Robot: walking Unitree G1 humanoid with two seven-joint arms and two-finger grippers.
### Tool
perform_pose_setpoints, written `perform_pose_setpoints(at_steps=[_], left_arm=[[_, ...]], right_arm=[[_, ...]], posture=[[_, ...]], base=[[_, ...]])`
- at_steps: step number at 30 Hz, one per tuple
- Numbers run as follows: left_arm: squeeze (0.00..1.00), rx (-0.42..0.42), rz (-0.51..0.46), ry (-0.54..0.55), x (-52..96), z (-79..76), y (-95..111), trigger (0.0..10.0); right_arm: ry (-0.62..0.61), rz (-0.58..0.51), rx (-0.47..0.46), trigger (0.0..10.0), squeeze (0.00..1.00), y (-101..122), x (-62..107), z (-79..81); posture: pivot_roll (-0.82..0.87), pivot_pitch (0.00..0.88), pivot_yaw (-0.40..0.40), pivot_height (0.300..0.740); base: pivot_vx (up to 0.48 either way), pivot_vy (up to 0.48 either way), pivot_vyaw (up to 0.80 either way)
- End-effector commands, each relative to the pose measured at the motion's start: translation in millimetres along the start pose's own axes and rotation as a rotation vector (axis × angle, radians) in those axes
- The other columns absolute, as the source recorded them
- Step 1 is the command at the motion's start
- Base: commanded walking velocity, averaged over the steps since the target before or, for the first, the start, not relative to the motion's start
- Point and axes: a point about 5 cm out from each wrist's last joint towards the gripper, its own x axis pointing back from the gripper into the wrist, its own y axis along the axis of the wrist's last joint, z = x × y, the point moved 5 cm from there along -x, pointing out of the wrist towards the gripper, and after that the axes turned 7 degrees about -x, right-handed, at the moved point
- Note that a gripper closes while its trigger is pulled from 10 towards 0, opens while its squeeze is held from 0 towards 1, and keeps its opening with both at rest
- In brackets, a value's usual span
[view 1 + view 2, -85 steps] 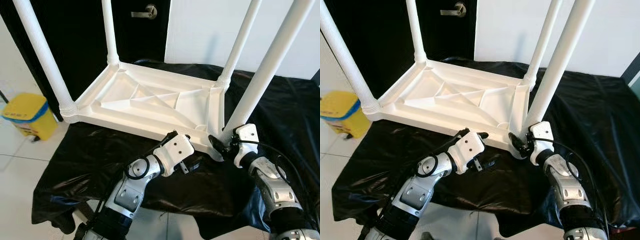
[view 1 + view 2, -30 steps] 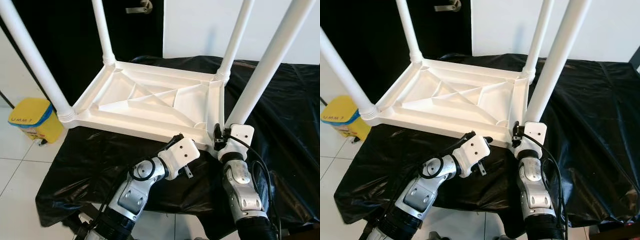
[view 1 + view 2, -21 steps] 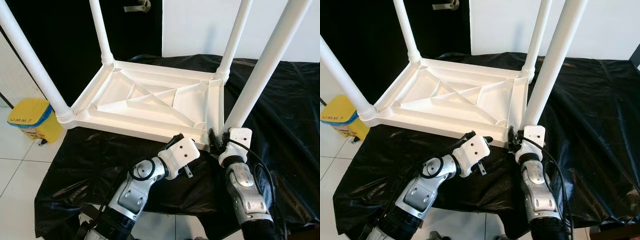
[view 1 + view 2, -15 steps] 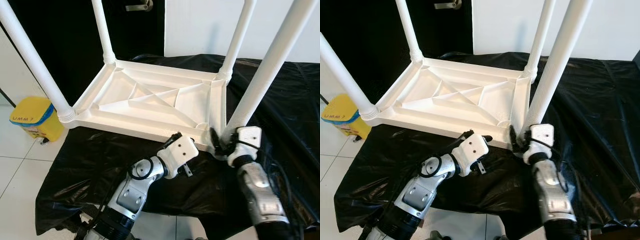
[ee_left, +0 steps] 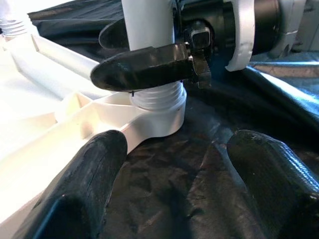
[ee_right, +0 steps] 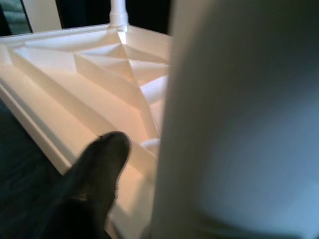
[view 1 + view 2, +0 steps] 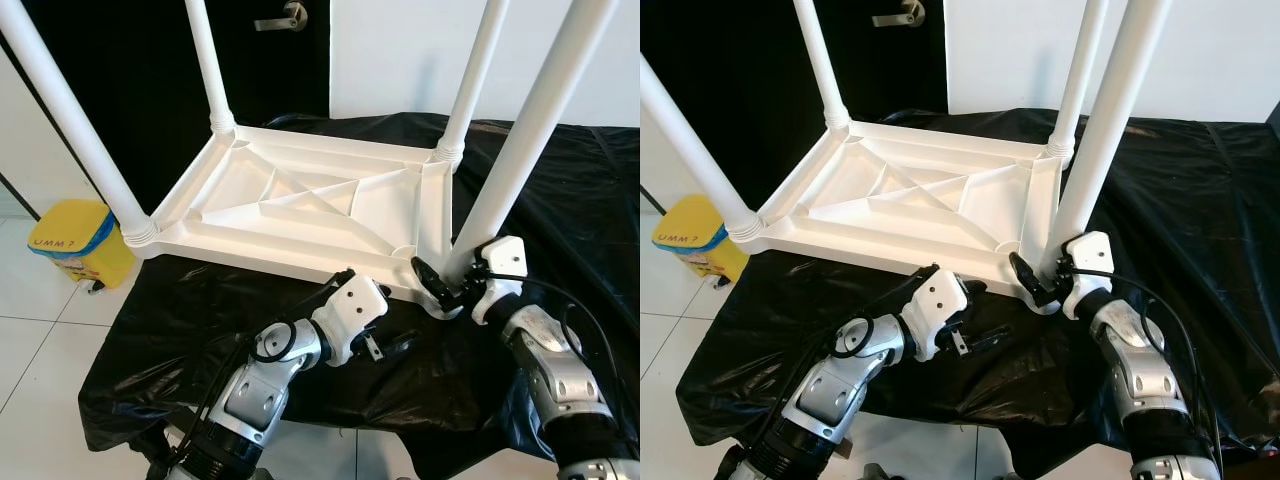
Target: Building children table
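White plastic: children table (image 7: 310, 215), upside down, ribbed underside facing up, four legs pointing up.
Support: tabletop draped in black plastic sheet (image 7: 560, 210); the inverted table lies on it, toward the robot's left half of the sheet.
Near right leg (image 7: 520, 140): stands in the corner socket closest to the robot's right arm; threaded collar at its base visible in the left wrist view (image 5: 158, 97).
Right claw (image 7: 440, 283): at the base of that leg, just above the collar. One black finger (image 5: 144, 67) lies across the front of the leg, the other shows behind it; open around the near right leg.
Right wrist view: leg fills the near side as a pale blur; one dark finger (image 6: 97, 169) apart from it, ribbed underside beyond.
Left claw (image 7: 975, 325): low over the black sheet, just in front of the table's near long edge, beside the same corner. Its two fingers (image 5: 84, 184) are spread wide apart, released, grasping nothing; one fingertip is close to the white rim, contact cannot be told.
Other legs: near left leg (image 7: 75, 130), far left leg (image 7: 208, 65), far right leg (image 7: 470, 75), all upright in their sockets.
Surroundings: yellow bin (image 7: 68, 250) on the tiled floor (image 7: 40, 340) at the robot's left; dark door with a lever handle (image 7: 285, 18) behind; white wall (image 7: 400, 50) to its right.
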Motion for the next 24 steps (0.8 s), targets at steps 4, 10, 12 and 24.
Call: perform_pose_setpoints(at_steps=[4, 10, 12, 24], left_arm=[[0.0, 0.029, -0.01, -0.056, 2.8, -6.4, 1, 10.0], [0.0, 0.022, 0.013, -0.015, 5.3, -3.3, -4, 10.0], [0.0, 0.013, 0.014, -0.005, 5.1, -2.2, -4, 10.0], [0.0, -0.041, 0.026, 0.092, 1.6, 5.4, -4, 10.0]], right_arm=[[0.039, 0.057, 0.02, 0.0, 0.0, -14, 2.5, 4.0], [-0.016, 0.14, 0.024, 0.0, 0.0, -33, 10.4, -1.8], [-0.052, 0.149, 0.017, 3.7, 0.0, -35, 11.6, -4.8], [-0.425, 0.156, -0.096, 10.0, 0.0, -49, 19.4, -15.4]], posture=[[-0.12, 0.028, 0.0, 0.74], [-0.12, 0.029, -0.008, 0.74], [-0.12, 0.03, -0.011, 0.74], [-0.13, 0.038, -0.012, 0.74]], base=[[0.0, 0.0, 0.0], [0.0, 0.0, 0.0], [0.0, 0.0, 0.0], [0.0, 0.0, 0.0]])
